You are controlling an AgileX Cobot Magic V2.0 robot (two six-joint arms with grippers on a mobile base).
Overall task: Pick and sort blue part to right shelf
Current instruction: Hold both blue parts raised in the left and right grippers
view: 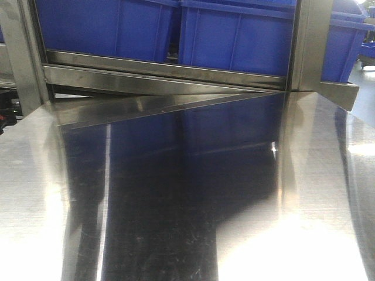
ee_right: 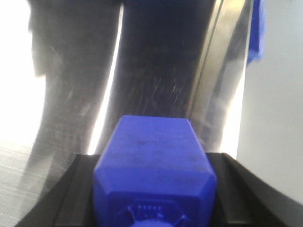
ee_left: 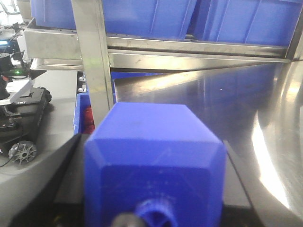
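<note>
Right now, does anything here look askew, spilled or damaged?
Nothing spilled or damaged. One oddity: the steel table appears to sit askew to the right shelf; its far edge runs at an angle to the front rail, leaving a narrow gap that widens leftward.

On the left gripper (ee_left: 152,146) the fingertips are hidden behind a blue block (ee_left: 154,161) between the jaws. Jaw gap unreadable, block cropped at the bottom edge. Held part or gripper body, can't tell. Same on the right gripper (ee_right: 154,158): second blue block (ee_right: 154,170), blurred, bottom cropped. Ahead-right of the right jaws, a blurred blue shape (ee_right: 255,33) is cut by the frame edge, unidentifiable. Ahead-left of the left jaws, a steel post (ee_left: 94,71) hides part of a low blue bin (ee_left: 81,111); red contents too small to tell. The upper bins (view: 234,35) of the right shelf (view: 164,79) are cropped at the top.
</note>
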